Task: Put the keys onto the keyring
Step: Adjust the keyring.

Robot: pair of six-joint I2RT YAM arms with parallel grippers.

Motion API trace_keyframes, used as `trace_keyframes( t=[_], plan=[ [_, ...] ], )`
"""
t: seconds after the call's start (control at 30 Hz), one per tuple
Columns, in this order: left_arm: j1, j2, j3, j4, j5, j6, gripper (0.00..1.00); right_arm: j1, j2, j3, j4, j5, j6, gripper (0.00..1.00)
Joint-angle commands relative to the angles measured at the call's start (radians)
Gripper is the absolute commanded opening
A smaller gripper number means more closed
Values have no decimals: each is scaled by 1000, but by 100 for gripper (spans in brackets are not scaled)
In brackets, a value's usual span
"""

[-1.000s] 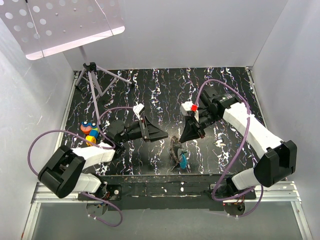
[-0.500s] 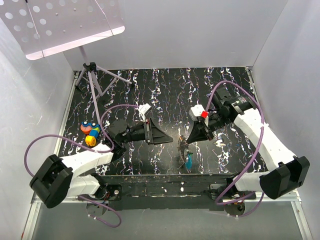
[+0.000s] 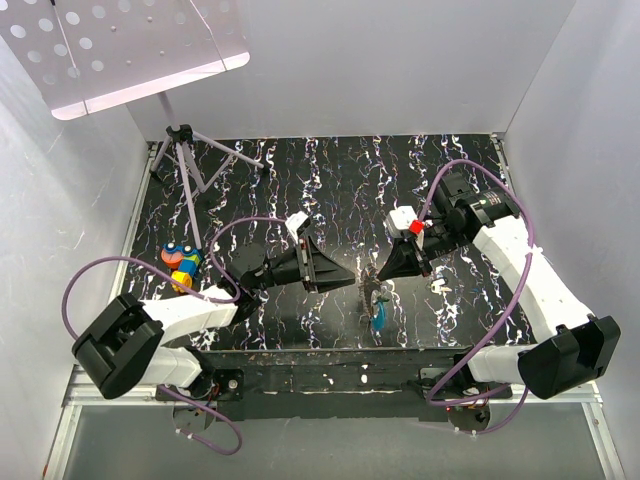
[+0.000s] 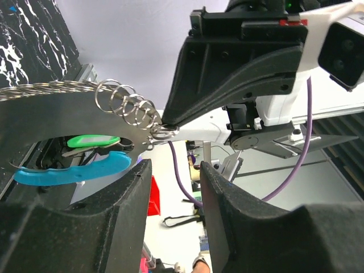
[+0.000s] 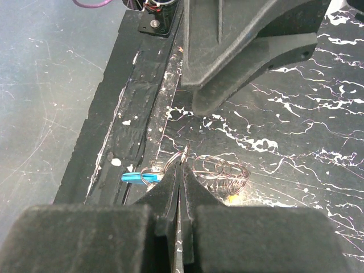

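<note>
My right gripper [image 5: 181,166] is shut on the thin wire keyring [image 5: 183,154], holding it well above the table. A chain of small rings [image 5: 222,170] and a blue-headed key [image 5: 139,177] hang from it. In the top view the right gripper [image 3: 383,276] stands over this bunch, with the blue key [image 3: 378,319] lowest. My left gripper [image 4: 175,170] is open and empty, its fingers [image 4: 129,193] just short of the bunch. The left wrist view shows the keyring [image 4: 162,132], the ring chain [image 4: 128,105], the blue key [image 4: 74,170] and a green-headed key [image 4: 91,140]. The left gripper [image 3: 335,276] faces the right one.
A small blue, orange and yellow object [image 3: 181,262] lies at the table's left edge. A small tripod [image 3: 185,150] stands at the back left under a perforated white panel [image 3: 120,50]. The table's front edge [image 5: 142,114] runs close to the bunch.
My right gripper has carried the keyring bunch a little to the right. My left gripper has moved right and closed in on it, still open.
</note>
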Motion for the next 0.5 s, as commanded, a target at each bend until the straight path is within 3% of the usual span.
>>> trace_keyframes(
  t=[0.0,0.47],
  plan=[
    [-20,33,26,14,-57,-32,39,-2,-14,4,-115,-64,-26,1],
    [-53,114,84,50,-67,-52,38,-4,-29,-19,-112,-74,-32,1]
  ],
)
